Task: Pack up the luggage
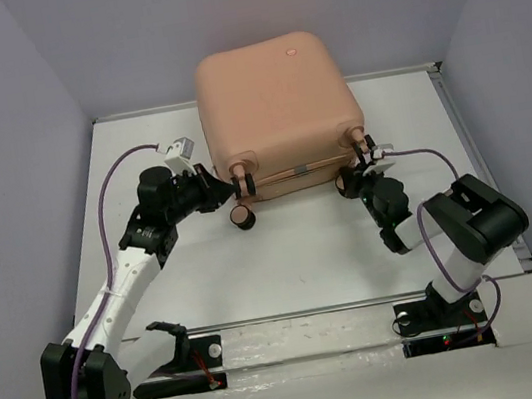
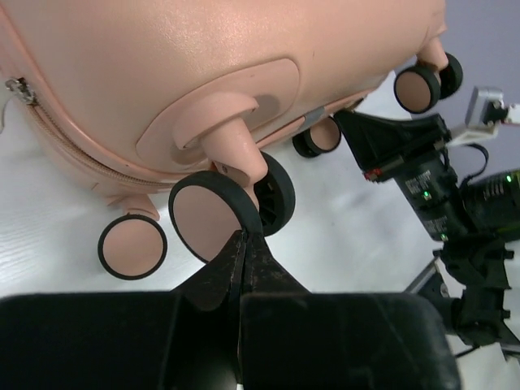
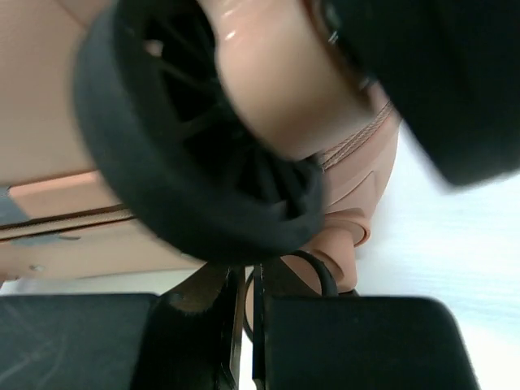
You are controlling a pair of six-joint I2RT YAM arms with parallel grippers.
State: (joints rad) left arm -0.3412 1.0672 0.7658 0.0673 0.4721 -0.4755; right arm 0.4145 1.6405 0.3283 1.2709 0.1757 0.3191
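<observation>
Two claws, both shut tight, nothing held. Left claw (image 2: 244,244) tip touching a left wheel (image 2: 213,219) at the near edge of the case (image 1: 277,107). Right claw (image 3: 246,280) right beside a right wheel (image 3: 195,146). Case closed, lying flat at the far side of the table (image 1: 307,264), wheels toward the arms.

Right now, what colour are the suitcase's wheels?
The wheels are peach-pink faced with black tyres; the left wrist view shows this best.
</observation>
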